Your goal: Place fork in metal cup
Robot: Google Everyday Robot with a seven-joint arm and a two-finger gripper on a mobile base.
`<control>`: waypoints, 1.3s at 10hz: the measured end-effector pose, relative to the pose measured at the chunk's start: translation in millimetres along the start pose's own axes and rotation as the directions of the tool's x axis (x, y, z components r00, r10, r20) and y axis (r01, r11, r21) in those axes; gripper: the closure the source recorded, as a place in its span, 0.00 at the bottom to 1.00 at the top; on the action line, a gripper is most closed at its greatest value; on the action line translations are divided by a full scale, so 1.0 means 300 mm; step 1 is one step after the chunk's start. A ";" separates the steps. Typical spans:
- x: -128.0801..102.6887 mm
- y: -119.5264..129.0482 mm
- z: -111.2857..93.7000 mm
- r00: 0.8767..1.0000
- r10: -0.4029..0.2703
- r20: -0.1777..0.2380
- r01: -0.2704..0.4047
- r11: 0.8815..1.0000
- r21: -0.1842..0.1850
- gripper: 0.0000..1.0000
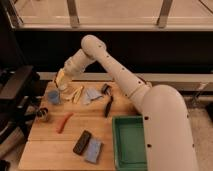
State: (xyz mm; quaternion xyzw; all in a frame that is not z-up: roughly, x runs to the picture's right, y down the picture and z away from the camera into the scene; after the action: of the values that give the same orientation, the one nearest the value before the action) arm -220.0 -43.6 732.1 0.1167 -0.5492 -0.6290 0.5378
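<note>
Soft overhead light, dark background.
Light falls from above onto the wooden table [75,131], which looks warm and fairly bright, while the band behind it is almost black. The white arm [117,67] carries a mild sheen, and only faint shadows sit under the objects. The whole view is slightly blurred. The gripper [61,80], over the table's back-left corner, shows as a pale smear.

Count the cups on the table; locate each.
2: a light blue cup at the left edge of the table, and the metal cup nearer the camera. The gripper, shut, at the far-left corner may hide another.
</note>
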 end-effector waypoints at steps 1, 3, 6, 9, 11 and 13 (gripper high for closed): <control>0.000 0.003 -0.004 1.000 0.001 -0.002 -0.001 1.000 -0.001 1.00; 0.000 0.003 -0.003 1.000 0.001 -0.001 -0.001 1.000 -0.001 1.00; -0.003 -0.010 -0.001 1.000 -0.018 0.006 0.018 1.000 0.003 1.00; 0.006 -0.098 0.069 0.995 -0.093 0.035 0.091 0.995 0.042 1.00; 0.010 -0.139 0.106 0.991 -0.127 0.048 0.124 0.989 0.076 1.00; 0.012 -0.171 0.142 0.987 -0.154 0.054 0.147 0.982 0.116 1.00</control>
State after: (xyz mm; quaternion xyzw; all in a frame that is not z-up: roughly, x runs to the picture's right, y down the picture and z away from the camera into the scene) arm -281.1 -31.7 707.6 0.1682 -0.5897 -0.6394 0.4637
